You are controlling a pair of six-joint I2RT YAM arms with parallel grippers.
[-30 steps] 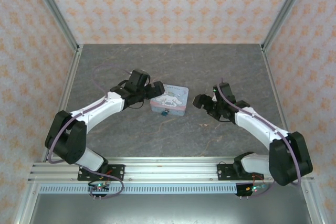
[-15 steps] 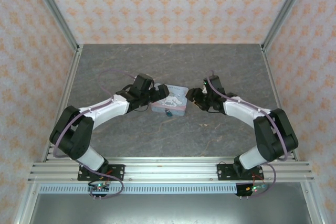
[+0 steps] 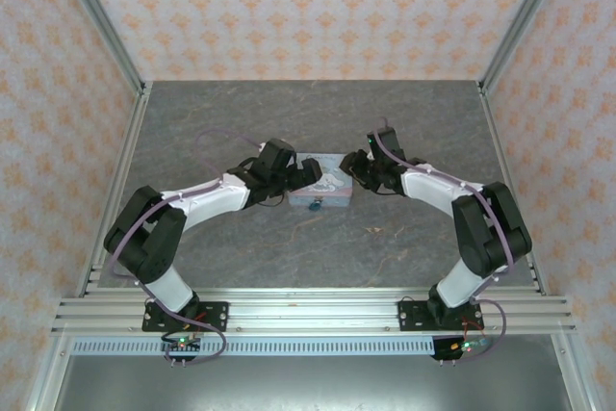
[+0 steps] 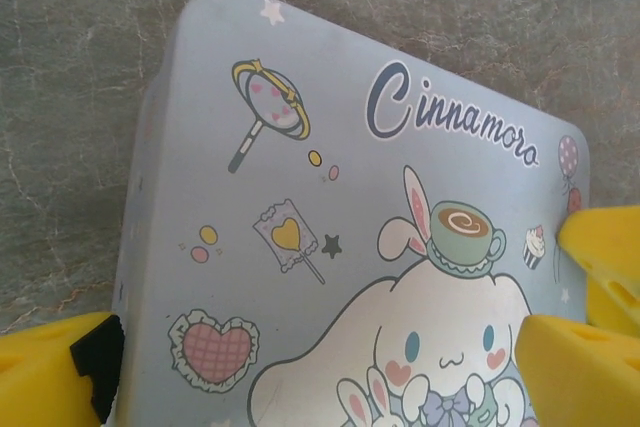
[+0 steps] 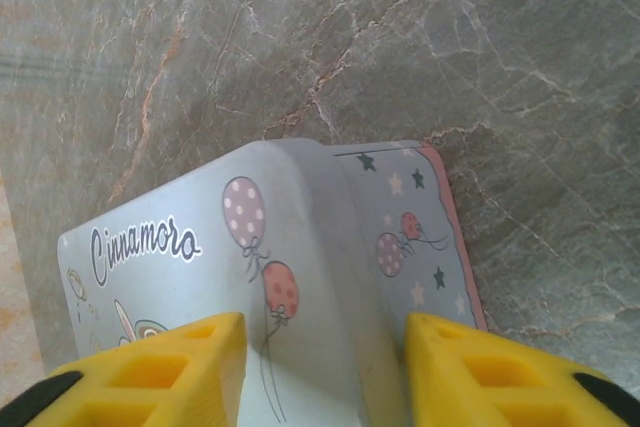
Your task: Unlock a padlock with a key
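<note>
Tin: we see the pale-blue tin (image 3: 325,188) lying flat in the middle of the grey bench (image 3: 289,122), printed lid up.
Padlock: a tiny teal padlock (image 3: 315,206) sits at the tin's near front wall, touching it.
Left tool: the left tool (image 3: 306,176) has its jaws spread as wide as they go and holds nothing. One of its fingers (image 4: 50,372) is just beside the tin's side wall and the other is over the lid.
Right tool: the right tool (image 3: 354,165) is at the tin's far right corner with its jaws partway apart. One of its fingers (image 5: 170,372) is over the lid and the other is past the end wall. We cannot tell whether they pinch the tin.
Arms: we see both reaching inward, one on each side of the tin.
</note>
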